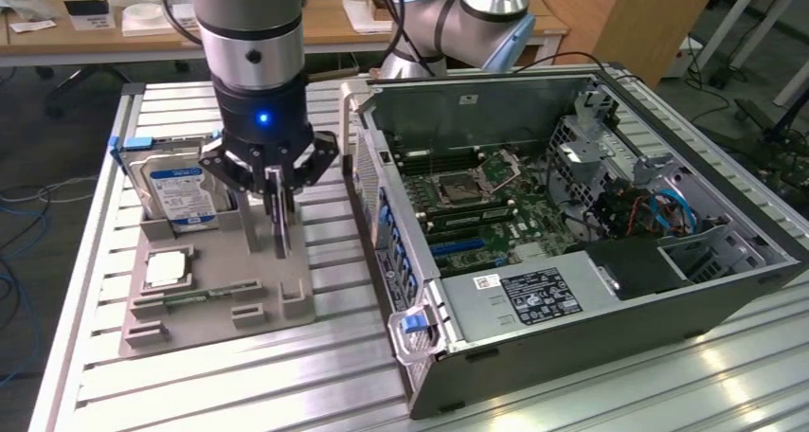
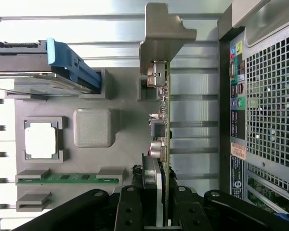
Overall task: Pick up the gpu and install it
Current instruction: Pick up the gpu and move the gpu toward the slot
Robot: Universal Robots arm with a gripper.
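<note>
the black two-fingered gripper (image 1: 277,188) was closed partway on the top edge of the thin dark circuit card, the gpu (image 1: 280,233), directly beneath it; the gpu hung upright from the gripper, already lifted above the grey plastic holder tray (image 1: 212,263).

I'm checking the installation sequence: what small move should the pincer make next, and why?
Probably carrying it on, up and across. The pincer is closed on the gpu, which is already held up out of its holder in the grey tray, so it likely must go next toward the open computer case.
</note>
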